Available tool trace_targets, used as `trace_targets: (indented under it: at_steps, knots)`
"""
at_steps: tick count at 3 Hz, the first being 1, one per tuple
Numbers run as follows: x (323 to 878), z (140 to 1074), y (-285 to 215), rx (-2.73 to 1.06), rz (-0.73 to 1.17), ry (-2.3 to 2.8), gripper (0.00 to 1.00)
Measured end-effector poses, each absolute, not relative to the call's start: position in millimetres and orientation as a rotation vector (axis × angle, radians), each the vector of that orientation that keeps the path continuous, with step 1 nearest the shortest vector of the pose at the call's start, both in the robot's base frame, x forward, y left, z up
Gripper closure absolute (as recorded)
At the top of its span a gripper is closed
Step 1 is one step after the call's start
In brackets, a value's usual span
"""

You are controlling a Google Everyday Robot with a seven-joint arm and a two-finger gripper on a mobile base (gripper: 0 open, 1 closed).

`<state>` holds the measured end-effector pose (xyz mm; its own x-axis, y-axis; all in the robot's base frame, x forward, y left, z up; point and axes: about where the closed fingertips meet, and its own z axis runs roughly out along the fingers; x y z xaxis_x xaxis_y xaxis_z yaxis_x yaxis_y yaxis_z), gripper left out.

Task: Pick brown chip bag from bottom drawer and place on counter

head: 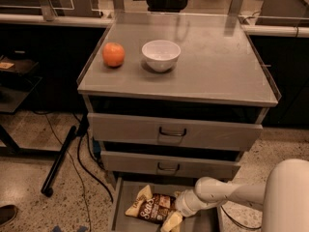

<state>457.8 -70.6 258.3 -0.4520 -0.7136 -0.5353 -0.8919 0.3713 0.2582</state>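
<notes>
Down low, the tool (172, 221) sits at the brown chip bag (151, 208) in the open bottom drawer (119, 204).
The bag lies on the drawer floor, and the tool is right at the end nearest the white arm (227, 193). The tool is open, but you cannot tell if it is holding the bag. Up on the table (212, 71), an orange (113, 54) sits beside a white bowl (161, 55).

An orange (113, 54) sits on the worktop (217, 66), just left of a white bowl (161, 55). Two shut drawers (174, 132) have dark handles. Black wires (84, 163) lie on the speckled floor (29, 197). The tool (173, 220) is down low, under those drawers.
</notes>
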Motion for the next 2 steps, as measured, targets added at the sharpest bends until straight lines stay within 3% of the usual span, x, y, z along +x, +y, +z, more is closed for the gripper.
trace_targets:
  at_steps: [2]
  knots:
    - [457.2,241.4,-68.4,-1.391,0.754,2.318,0.00]
